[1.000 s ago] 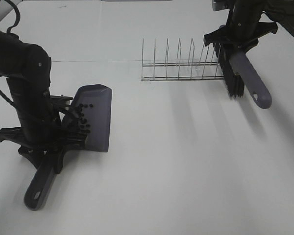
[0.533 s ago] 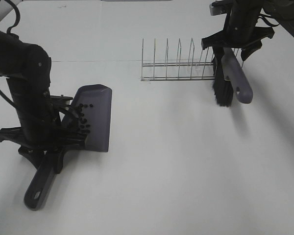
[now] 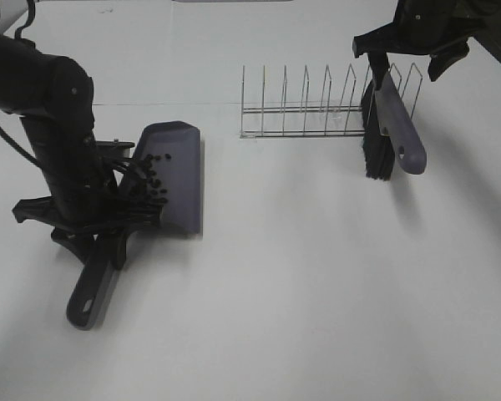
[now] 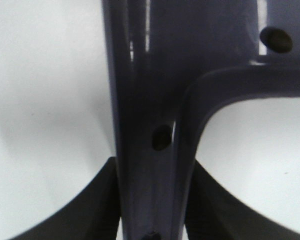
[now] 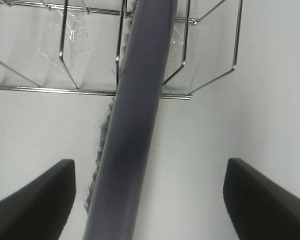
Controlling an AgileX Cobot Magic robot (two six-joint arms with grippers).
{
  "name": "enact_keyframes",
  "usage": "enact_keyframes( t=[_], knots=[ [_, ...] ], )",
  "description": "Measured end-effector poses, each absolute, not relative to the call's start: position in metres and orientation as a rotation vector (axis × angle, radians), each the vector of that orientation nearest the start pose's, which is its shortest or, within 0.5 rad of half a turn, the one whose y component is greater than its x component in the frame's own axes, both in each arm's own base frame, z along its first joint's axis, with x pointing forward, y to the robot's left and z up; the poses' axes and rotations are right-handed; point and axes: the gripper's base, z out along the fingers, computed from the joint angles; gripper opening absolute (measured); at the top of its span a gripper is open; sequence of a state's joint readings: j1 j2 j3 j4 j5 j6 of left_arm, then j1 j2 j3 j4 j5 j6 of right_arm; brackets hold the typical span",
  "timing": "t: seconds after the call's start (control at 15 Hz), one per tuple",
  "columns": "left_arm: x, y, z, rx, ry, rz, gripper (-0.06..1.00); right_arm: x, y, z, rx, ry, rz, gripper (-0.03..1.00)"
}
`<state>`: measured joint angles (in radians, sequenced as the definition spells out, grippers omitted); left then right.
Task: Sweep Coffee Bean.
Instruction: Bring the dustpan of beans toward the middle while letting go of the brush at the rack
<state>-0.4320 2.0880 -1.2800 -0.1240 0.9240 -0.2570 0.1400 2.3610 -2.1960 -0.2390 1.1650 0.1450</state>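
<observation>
The coffee bean cluster (image 3: 154,180) lies on the grey-purple dustpan (image 3: 182,171) at the left of the table. My left gripper (image 3: 100,238) is shut on the dustpan's handle (image 3: 92,292). In the left wrist view the handle (image 4: 145,100) runs between my black fingers (image 4: 90,210), with a dark bean (image 4: 275,39) on the pan. A grey brush (image 3: 397,125) leans in the right end of the wire rack (image 3: 305,113), bristles (image 3: 376,154) on the table. My right gripper (image 3: 407,50) hovers open above it. Its fingers (image 5: 35,200) stand well apart from the brush handle (image 5: 135,125).
The wire rack (image 5: 65,90) with its several upright prongs stands at the back centre of the white table (image 3: 317,276). My left arm's black body (image 3: 58,125) rises beside the dustpan.
My right gripper opened and let go of the brush, which now rests leaning in the rack; the gripper pulled up and back. My left arm shifted the dustpan slightly to the right.
</observation>
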Motion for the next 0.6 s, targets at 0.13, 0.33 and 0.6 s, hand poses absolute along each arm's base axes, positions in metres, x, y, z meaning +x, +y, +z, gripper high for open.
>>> enact_keyframes(
  t=[0.13,0.33,0.6],
  knots=[
    [0.331,-0.178,0.115,0.201,3.216,-0.131,0.32,0.504,0.051,0.22,-0.067,2.777,-0.26,0.69],
    [0.326,-0.188,0.113,0.194,3.233,-0.178,0.32,0.5,0.051,0.222,-0.058,2.801,-0.254,0.69],
    [0.325,-0.188,0.096,0.189,3.295,-0.146,0.32,0.5,0.052,0.222,-0.054,2.806,-0.238,0.69]
  ],
)
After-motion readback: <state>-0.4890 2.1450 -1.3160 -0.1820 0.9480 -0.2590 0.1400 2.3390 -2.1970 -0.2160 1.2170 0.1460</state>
